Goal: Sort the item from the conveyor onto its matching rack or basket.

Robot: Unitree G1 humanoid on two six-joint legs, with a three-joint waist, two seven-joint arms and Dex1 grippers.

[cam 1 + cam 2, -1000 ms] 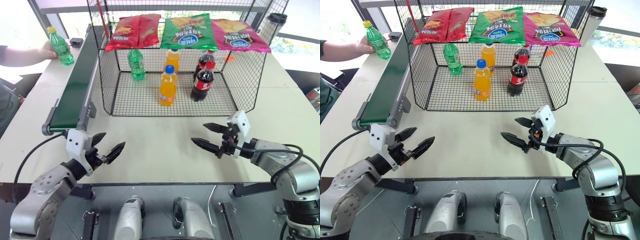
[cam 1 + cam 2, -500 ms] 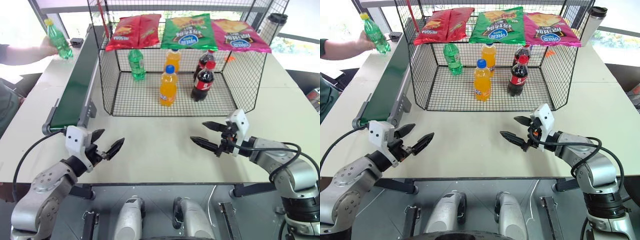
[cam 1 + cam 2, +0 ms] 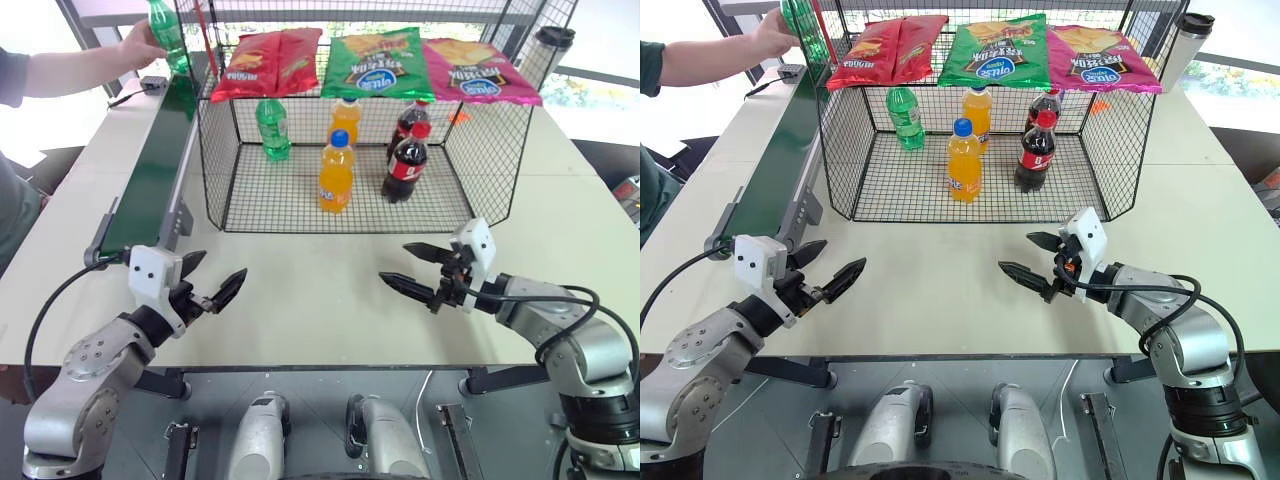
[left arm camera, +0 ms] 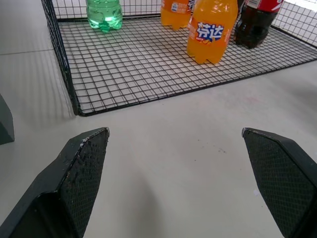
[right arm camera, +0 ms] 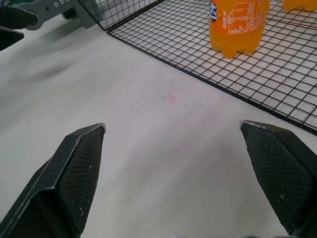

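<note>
Nearest us, our left gripper (image 3: 213, 291) and right gripper (image 3: 418, 268) hover spread and empty over the table (image 3: 300, 290); farther off, a person's hand (image 3: 141, 42) holds the item (image 3: 168, 37) above the conveyor's (image 3: 150, 180) far end, so sorting into the basket (image 3: 350, 140) is unstarted

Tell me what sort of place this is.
Probably a robot test bench staged as a shop sorting station: a small conveyor runs beside a wire mesh basket stocked with soda bottles, snack bags lie across its top, and a person's hand holds a green bottle above the belt.
</note>
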